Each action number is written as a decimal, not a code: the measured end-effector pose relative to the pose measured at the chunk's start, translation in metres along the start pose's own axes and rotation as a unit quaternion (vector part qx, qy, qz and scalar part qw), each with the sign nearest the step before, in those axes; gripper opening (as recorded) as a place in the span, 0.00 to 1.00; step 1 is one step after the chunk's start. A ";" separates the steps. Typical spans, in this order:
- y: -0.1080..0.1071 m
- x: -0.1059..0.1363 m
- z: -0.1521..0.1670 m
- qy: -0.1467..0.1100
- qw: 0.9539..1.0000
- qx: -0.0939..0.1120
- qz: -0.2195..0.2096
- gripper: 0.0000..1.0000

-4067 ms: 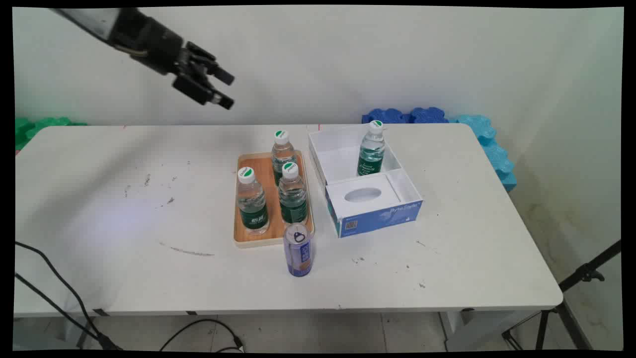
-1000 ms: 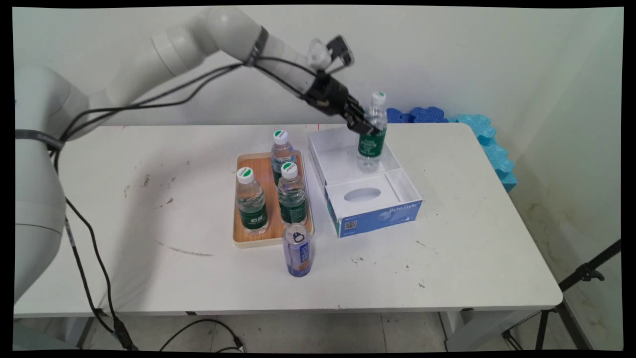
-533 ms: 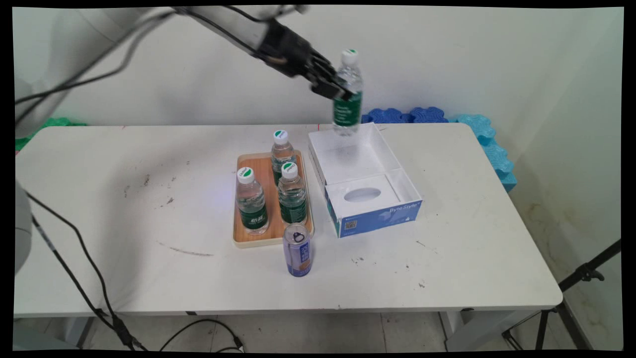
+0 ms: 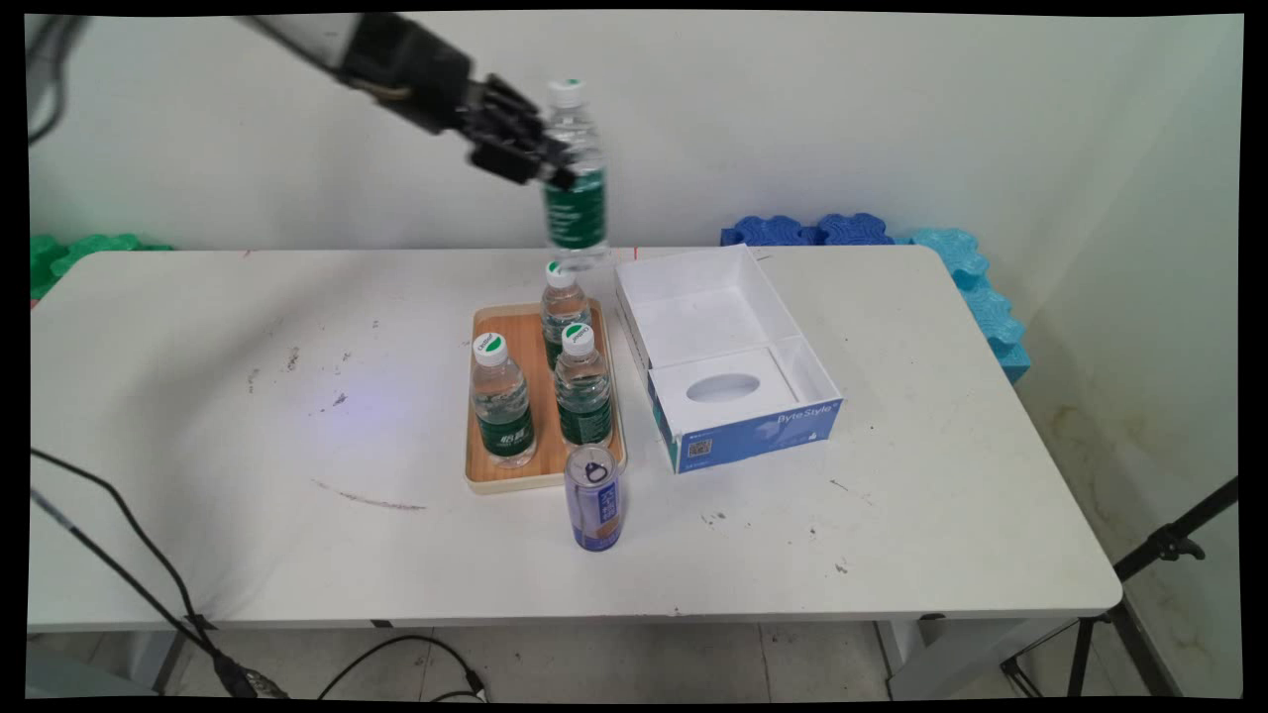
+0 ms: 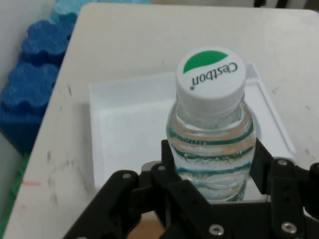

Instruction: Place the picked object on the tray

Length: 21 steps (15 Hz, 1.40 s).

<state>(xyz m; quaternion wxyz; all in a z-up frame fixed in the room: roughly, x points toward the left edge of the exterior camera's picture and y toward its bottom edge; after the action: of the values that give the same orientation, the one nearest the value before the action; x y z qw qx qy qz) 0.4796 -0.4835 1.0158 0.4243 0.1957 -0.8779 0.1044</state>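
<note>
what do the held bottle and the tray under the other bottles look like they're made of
Held bottle: seemingly clear glossy plastic, since water and ribs show through, with a white ridged cap and green label. Tray: looks like matte light wood or a wood-look surface, tan with a paler rim.

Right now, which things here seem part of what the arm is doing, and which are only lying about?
In use:
- gripper, shut on the held water bottle, raised above the wooden tray
- three bottles standing on that tray
- open white box

Lying about:
- blue can
- blue foam mats
</note>
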 end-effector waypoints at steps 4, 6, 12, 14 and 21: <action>0.005 -0.030 -0.040 0.002 1.000 -0.006 -0.007 0.00; 0.008 -0.049 -0.063 0.001 1.000 -0.007 -0.012 0.00; 0.011 -0.106 -0.099 -0.017 1.000 -0.002 -0.009 0.00; 0.012 -0.121 -0.100 -0.018 1.000 0.001 -0.006 0.00; 0.014 -0.163 -0.068 -0.020 1.000 0.001 -0.009 0.00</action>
<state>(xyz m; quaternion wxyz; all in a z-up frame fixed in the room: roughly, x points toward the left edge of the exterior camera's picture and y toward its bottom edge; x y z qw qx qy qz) 0.6131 -0.4053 0.9290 0.4073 0.2059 -0.8845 0.0972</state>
